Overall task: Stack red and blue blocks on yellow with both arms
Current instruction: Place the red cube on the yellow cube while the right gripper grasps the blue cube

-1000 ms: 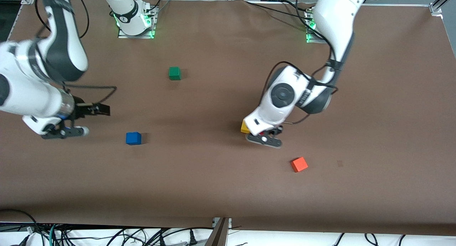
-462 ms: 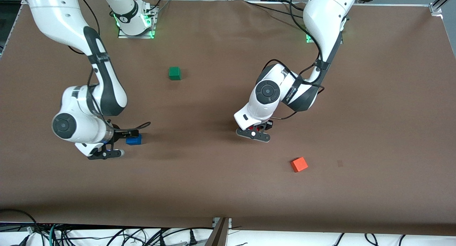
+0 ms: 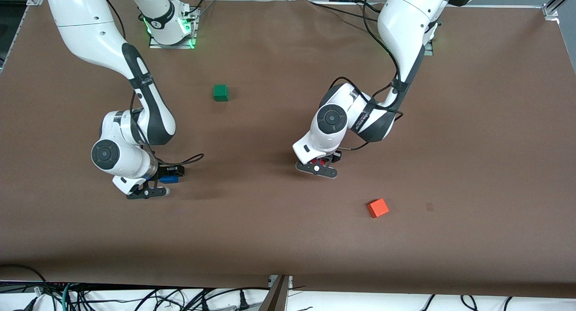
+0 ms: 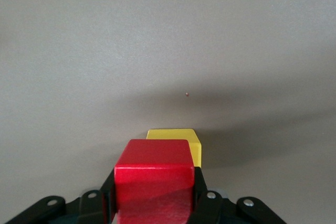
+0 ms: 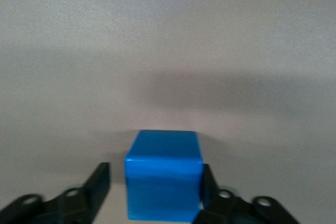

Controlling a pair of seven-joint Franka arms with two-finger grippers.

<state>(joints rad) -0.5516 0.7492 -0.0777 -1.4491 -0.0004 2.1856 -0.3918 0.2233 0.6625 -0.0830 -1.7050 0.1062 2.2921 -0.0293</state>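
Note:
My left gripper [image 3: 320,163] is shut on the deep red cube [image 4: 154,179], holding it right over the yellow cube [image 4: 181,139]. Only the yellow cube's top edge and one side show past the red cube. Whether the two touch cannot be told. In the front view the left hand hides the yellow cube, and a sliver of the red cube [image 3: 321,161] shows. My right gripper [image 3: 163,179] is low at the table and open, with the bright blue cube [image 5: 164,182] between its fingers [image 5: 97,182]. The blue cube [image 3: 169,179] rests on the table.
A green cube [image 3: 220,92] sits nearer the robots' bases, between the two arms. A lighter orange-red cube [image 3: 378,208] lies nearer the front camera than the left gripper. The brown table top [image 3: 472,144] stretches wide toward the left arm's end.
My right arm swung in from the table's end and lowered its open gripper around the blue cube. My left gripper moved with the red cube over the yellow cube, now hidden in the front view.

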